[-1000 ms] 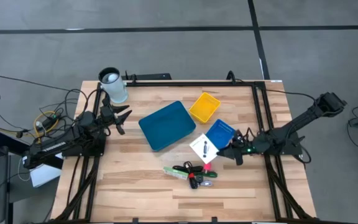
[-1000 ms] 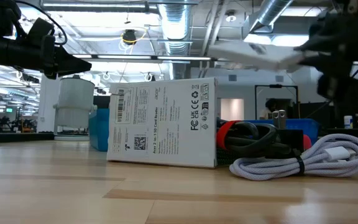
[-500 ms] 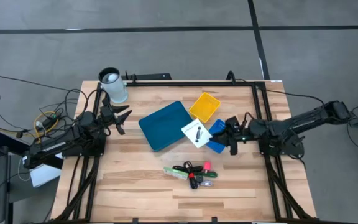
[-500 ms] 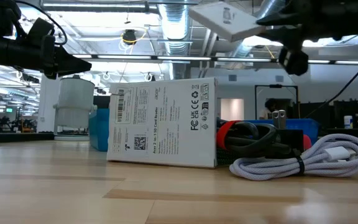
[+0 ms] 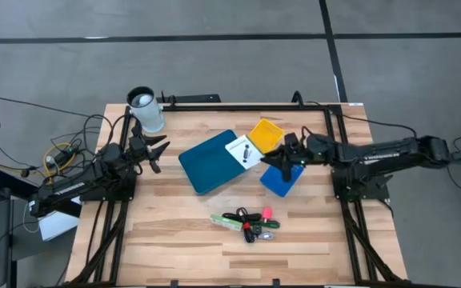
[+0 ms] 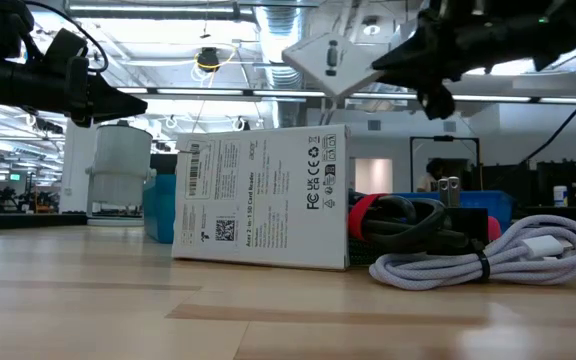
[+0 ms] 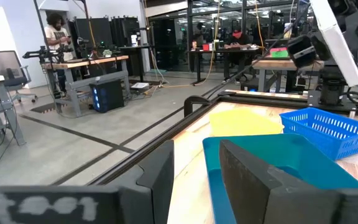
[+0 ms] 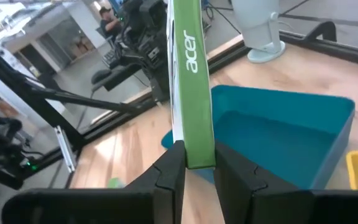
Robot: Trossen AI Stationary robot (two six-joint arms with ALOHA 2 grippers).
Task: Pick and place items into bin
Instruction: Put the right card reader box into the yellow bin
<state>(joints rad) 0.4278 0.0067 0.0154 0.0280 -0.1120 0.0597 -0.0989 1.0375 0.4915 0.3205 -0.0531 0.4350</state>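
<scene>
Over the right edge of the teal bin (image 5: 210, 161), I had the right gripper (image 5: 272, 154) clamped on the white packet (image 5: 243, 151). The packet stuck out past the fingertips toward the bin, held up off the table, between the teal bin and the yellow bin (image 5: 263, 137). In the right wrist view its green edge (image 8: 191, 81) sat pinched between both fingers (image 8: 169, 174), standing edge-on, with the teal bin (image 8: 278, 134) below and beyond it. In the low view the packet (image 6: 333, 62) hung tilted, well above the white box (image 6: 263, 200) and the coiled white cable (image 6: 488, 255).

The blue basket (image 5: 283, 178) lay just beside the gripper, on the near side. The remaining items, the green stick (image 5: 229, 223), black pieces (image 5: 250, 219) and pink-red piece (image 5: 266, 213), lay bunched on the table near the front, well apart from the gripper.

The left gripper (image 5: 155, 151) waited at the table's left, near the white cup (image 5: 146, 110), fingers spread and holding nothing; the left wrist view showed a clear gap between its fingers (image 7: 157, 180).
</scene>
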